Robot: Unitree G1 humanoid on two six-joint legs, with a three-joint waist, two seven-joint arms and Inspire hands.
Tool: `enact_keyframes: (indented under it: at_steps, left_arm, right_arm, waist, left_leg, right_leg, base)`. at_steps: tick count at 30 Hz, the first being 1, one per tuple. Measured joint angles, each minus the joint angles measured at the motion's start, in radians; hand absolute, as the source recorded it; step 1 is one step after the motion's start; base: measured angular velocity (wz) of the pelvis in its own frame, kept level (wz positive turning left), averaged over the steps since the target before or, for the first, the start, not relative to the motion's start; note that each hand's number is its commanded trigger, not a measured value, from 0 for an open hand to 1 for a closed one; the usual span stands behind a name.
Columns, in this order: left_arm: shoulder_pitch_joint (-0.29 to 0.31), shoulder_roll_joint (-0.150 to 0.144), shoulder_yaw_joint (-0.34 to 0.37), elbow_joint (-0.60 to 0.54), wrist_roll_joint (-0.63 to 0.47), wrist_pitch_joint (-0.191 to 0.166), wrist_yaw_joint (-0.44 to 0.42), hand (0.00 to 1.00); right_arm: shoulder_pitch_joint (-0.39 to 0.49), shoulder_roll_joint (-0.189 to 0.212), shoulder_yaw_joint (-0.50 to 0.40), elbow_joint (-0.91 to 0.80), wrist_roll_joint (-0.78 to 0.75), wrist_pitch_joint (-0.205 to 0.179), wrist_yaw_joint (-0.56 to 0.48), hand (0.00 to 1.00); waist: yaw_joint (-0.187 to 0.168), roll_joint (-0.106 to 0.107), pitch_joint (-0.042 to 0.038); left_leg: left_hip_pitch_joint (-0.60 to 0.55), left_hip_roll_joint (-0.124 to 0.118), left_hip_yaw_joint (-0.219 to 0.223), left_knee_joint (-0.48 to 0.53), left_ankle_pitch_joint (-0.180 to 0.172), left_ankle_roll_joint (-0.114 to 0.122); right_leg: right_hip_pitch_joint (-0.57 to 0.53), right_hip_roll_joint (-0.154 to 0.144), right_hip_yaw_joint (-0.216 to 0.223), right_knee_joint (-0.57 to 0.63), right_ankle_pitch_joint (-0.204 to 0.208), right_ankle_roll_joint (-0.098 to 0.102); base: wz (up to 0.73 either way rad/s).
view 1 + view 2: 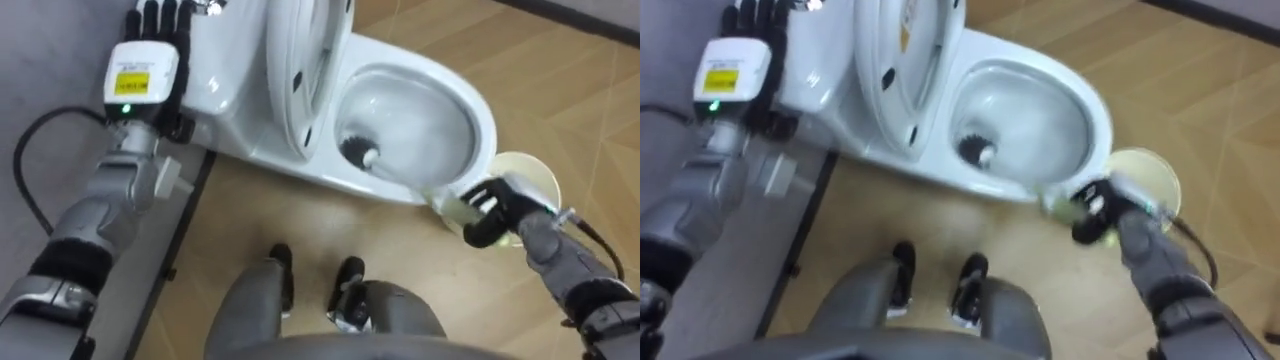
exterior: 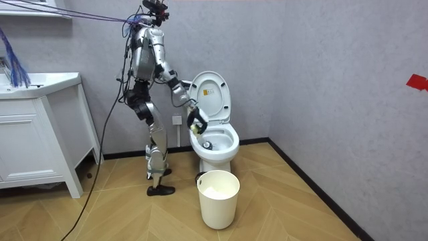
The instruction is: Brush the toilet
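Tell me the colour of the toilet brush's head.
The round bristled brush head is black; left eye view shows it best.

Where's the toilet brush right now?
In the left eye view, the toilet brush has its dark head inside the toilet bowl, beside the raised seat; its handle runs right to the right robot hand curled round it.

The wooden floor [image 2: 281,201] holds the white toilet [image 2: 215,148]. A white bucket [image 2: 218,199] stands just in front of it. A white cabinet [image 2: 33,150] stands well apart.
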Motion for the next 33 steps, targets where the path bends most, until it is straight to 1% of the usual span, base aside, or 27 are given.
enact_keyframes:
  at_steps: [1, 2, 3, 4, 5, 6, 7, 9, 11, 12, 13, 14, 15, 16, 17, 18, 19, 21, 23, 24, 27, 28, 30, 33]
  left_arm:
    - [-0.009, 0.000, -0.004, 0.000, -0.005, -0.005, 0.000, 0.00]
    - [-0.030, 0.003, -0.021, 0.004, -0.007, -0.012, 0.000, 0.00]
    - [-0.053, 0.004, -0.030, 0.003, -0.006, -0.026, -0.002, 0.00]
    - [-0.064, 0.010, -0.039, -0.001, -0.005, -0.032, 0.000, 0.00]
    - [-0.085, 0.021, -0.056, -0.013, -0.005, -0.045, 0.003, 0.00]
    - [-0.103, 0.025, -0.076, -0.016, -0.005, -0.054, 0.007, 0.00]
    - [-0.108, 0.025, -0.086, -0.019, -0.005, -0.057, 0.008, 0.00]
    - [-0.119, 0.025, -0.110, -0.042, -0.006, -0.067, 0.012, 0.00]
    - [-0.127, 0.025, -0.122, -0.067, -0.007, -0.070, 0.014, 0.00]
    - [-0.130, 0.027, -0.133, -0.074, -0.009, -0.072, 0.016, 0.00]
    - [-0.131, 0.027, -0.136, -0.077, -0.009, -0.074, 0.020, 0.00]
    - [-0.131, 0.029, -0.145, -0.085, -0.011, -0.074, 0.033, 0.00]
    - [-0.132, 0.038, -0.153, -0.095, -0.024, -0.075, 0.044, 0.00]
    - [-0.131, 0.043, -0.155, -0.096, -0.027, -0.078, 0.048, 0.00]
    - [-0.130, 0.055, -0.160, -0.101, -0.027, -0.081, 0.053, 0.00]
    - [-0.133, 0.066, -0.167, -0.106, -0.027, -0.081, 0.056, 0.00]
    - [-0.133, 0.071, -0.168, -0.108, -0.027, -0.081, 0.056, 0.00]
    - [-0.134, 0.079, -0.170, -0.111, -0.027, -0.080, 0.056, 0.00]
    - [-0.137, 0.078, -0.171, -0.114, -0.026, -0.071, 0.054, 0.00]
    - [-0.137, 0.077, -0.171, -0.114, -0.026, -0.064, 0.054, 0.00]
    - [-0.139, 0.077, -0.171, -0.111, -0.027, -0.042, 0.053, 0.00]
    - [-0.139, 0.077, -0.171, -0.111, -0.027, -0.038, 0.053, 0.00]
    - [-0.139, 0.077, -0.171, -0.109, -0.027, -0.017, 0.046, 0.00]
    - [-0.137, 0.072, -0.171, -0.088, -0.026, -0.001, 0.042, 0.00]
  right_arm:
    - [-0.023, -0.007, 0.015, 0.001, -0.012, 0.007, -0.001, 1.00]
    - [-0.060, -0.023, 0.045, 0.002, -0.039, 0.018, -0.002, 1.00]
    - [-0.087, -0.043, 0.070, 0.000, -0.067, 0.023, -0.002, 1.00]
    - [-0.101, -0.050, 0.080, 0.000, -0.082, 0.029, -0.003, 1.00]
    - [-0.135, -0.063, 0.103, 0.000, -0.105, 0.040, -0.006, 1.00]
    - [-0.167, -0.075, 0.138, 0.002, -0.122, 0.051, -0.009, 1.00]
    - [-0.181, -0.077, 0.153, 0.004, -0.127, 0.055, -0.011, 1.00]
    - [-0.224, -0.075, 0.212, 0.012, -0.137, 0.073, -0.019, 1.00]
    - [-0.232, -0.074, 0.227, 0.010, -0.131, 0.075, -0.026, 1.00]
    - [-0.235, -0.072, 0.228, 0.010, -0.104, 0.084, -0.024, 1.00]
    - [-0.239, -0.070, 0.228, 0.012, -0.089, 0.086, -0.022, 1.00]
    - [-0.250, -0.070, 0.233, 0.012, -0.034, 0.090, -0.022, 1.00]
    - [-0.264, -0.069, 0.237, 0.012, 0.038, 0.093, -0.023, 1.00]
    - [-0.269, -0.069, 0.237, 0.012, 0.073, 0.092, -0.026, 1.00]
    - [-0.281, -0.065, 0.233, 0.015, 0.151, 0.092, -0.029, 1.00]
    - [-0.298, -0.063, 0.232, 0.023, 0.241, 0.091, -0.032, 1.00]
    - [-0.306, -0.062, 0.231, 0.023, 0.290, 0.091, -0.034, 1.00]
    - [-0.333, -0.048, 0.170, 0.027, 0.467, 0.089, -0.046, 1.00]
    - [-0.355, -0.045, 0.148, 0.049, 0.566, 0.088, -0.058, 1.00]
    - [-0.358, -0.045, 0.126, 0.056, 0.605, 0.089, -0.059, 1.00]
    - [-0.359, -0.046, 0.115, 0.074, 0.666, 0.092, -0.060, 1.00]
    - [-0.359, -0.046, 0.114, 0.079, 0.672, 0.092, -0.060, 1.00]
    - [-0.355, -0.046, 0.114, 0.096, 0.703, 0.091, -0.060, 1.00]
    - [-0.347, -0.045, 0.114, 0.097, 0.701, 0.092, -0.060, 1.00]
  waist:
    - [0.005, -0.003, 0.0022]
    - [0.020, -0.007, 0.0078]
    - [0.027, -0.006, 0.0108]
    - [0.033, -0.008, 0.0122]
    - [0.057, -0.015, 0.0187]
    - [0.075, -0.020, 0.0246]
    - [0.081, -0.020, 0.0256]
    - [0.107, -0.025, 0.0283]
    - [0.120, -0.032, 0.0302]
    - [0.130, -0.036, 0.0311]
    - [0.133, -0.038, 0.0313]
    - [0.133, -0.041, 0.0321]
    - [0.134, -0.048, 0.0348]
    - [0.133, -0.050, 0.0355]
    - [0.132, -0.057, 0.0355]
    - [0.132, -0.068, 0.0342]
    - [0.132, -0.073, 0.0341]
    - [0.122, -0.078, 0.0348]
    - [0.115, -0.083, 0.0365]
    - [0.108, -0.085, 0.0369]
    - [0.096, -0.090, 0.0361]
    - [0.094, -0.090, 0.0361]
    - [0.089, -0.089, 0.0362]
    - [0.082, -0.085, 0.0374]
  left_leg:
    - [-0.009, 0.000, -0.001, 0.002, 0.001, 0.000]
    - [-0.024, -0.003, -0.008, 0.005, 0.006, 0.000]
    - [-0.048, -0.006, -0.024, 0.020, 0.006, -0.001]
    - [-0.061, -0.008, -0.028, 0.027, 0.007, -0.001]
    - [-0.082, -0.008, -0.028, 0.037, 0.007, -0.001]
    - [-0.096, -0.012, -0.029, 0.036, 0.012, 0.000]
    - [-0.101, -0.015, -0.031, 0.034, 0.015, 0.000]
    - [-0.118, -0.019, -0.036, 0.033, 0.017, 0.003]
    - [-0.127, -0.023, -0.046, 0.032, 0.018, 0.003]
    - [-0.129, -0.025, -0.050, 0.031, 0.018, 0.003]
    - [-0.130, -0.026, -0.051, 0.029, 0.018, 0.003]
    - [-0.132, -0.030, -0.055, 0.026, 0.018, 0.004]
    - [-0.133, -0.032, -0.055, 0.024, 0.018, 0.004]
    - [-0.133, -0.032, -0.056, 0.025, 0.018, 0.004]
    - [-0.133, -0.032, -0.056, 0.023, 0.018, 0.004]
    - [-0.133, -0.032, -0.053, 0.020, 0.019, 0.005]
    - [-0.133, -0.032, -0.051, 0.020, 0.020, 0.005]
    - [-0.134, -0.033, -0.052, 0.032, 0.020, 0.006]
    - [-0.134, -0.036, -0.052, 0.034, 0.021, 0.008]
    - [-0.134, -0.036, -0.053, 0.038, 0.021, 0.008]
    - [-0.134, -0.037, -0.056, 0.042, 0.021, 0.009]
    - [-0.134, -0.037, -0.056, 0.045, 0.021, 0.009]
    - [-0.134, -0.035, -0.055, 0.055, 0.021, 0.009]
    - [-0.127, -0.034, -0.052, 0.061, 0.021, 0.010]
  right_leg:
    - [-0.007, -0.001, -0.001, 0.001, 0.000, -0.001]
    - [-0.016, -0.002, -0.011, 0.002, 0.001, -0.002]
    - [-0.029, -0.005, -0.030, 0.007, -0.001, -0.005]
    - [-0.041, -0.007, -0.033, 0.016, -0.003, -0.006]
    - [-0.065, -0.009, -0.030, 0.030, -0.005, -0.008]
    - [-0.081, -0.014, -0.032, 0.037, -0.005, -0.009]
    - [-0.087, -0.016, -0.032, 0.039, -0.006, -0.009]
    - [-0.102, -0.018, -0.041, 0.044, -0.006, -0.008]
    - [-0.112, -0.018, -0.042, 0.051, -0.008, -0.005]
    - [-0.113, -0.019, -0.042, 0.051, -0.009, -0.003]
    - [-0.115, -0.019, -0.041, 0.053, -0.009, -0.003]
    - [-0.118, -0.021, -0.041, 0.056, -0.010, -0.001]
    - [-0.125, -0.027, -0.040, 0.065, -0.011, 0.001]
    - [-0.128, -0.033, -0.039, 0.071, -0.012, 0.001]
    - [-0.129, -0.033, -0.037, 0.072, -0.012, 0.002]
    - [-0.132, -0.034, -0.033, 0.072, -0.012, 0.002]
    - [-0.133, -0.034, -0.028, 0.071, -0.012, 0.002]
    - [-0.131, -0.034, -0.024, 0.074, -0.013, 0.003]
    - [-0.131, -0.037, -0.024, 0.080, -0.014, 0.005]
    - [-0.131, -0.038, -0.023, 0.085, -0.014, 0.005]
    - [-0.124, -0.034, -0.024, 0.087, -0.014, 0.005]
    - [-0.123, -0.034, -0.024, 0.087, -0.014, 0.005]
    - [-0.118, -0.033, -0.024, 0.086, -0.014, 0.005]
    - [-0.109, -0.033, -0.024, 0.084, -0.014, 0.005]
  base:
    - [0.05]
    - [0.21]
    - [0.26]
    - [0.17]
    - [0.03]
    - [0.00]
    - [0.08]
    - [0.09]
    - [0.13]
    - [0.13]
    - [0.11]
    - [0.06]
    - [0.07]
    - [0.04]
    - [0.00]
    - [0.00]
    - [0.00]
    - [0.02]
    - [0.05]
    - [0.07]
    - [0.02]
    - [0.00]
    - [0.00]
    - [-0.03]
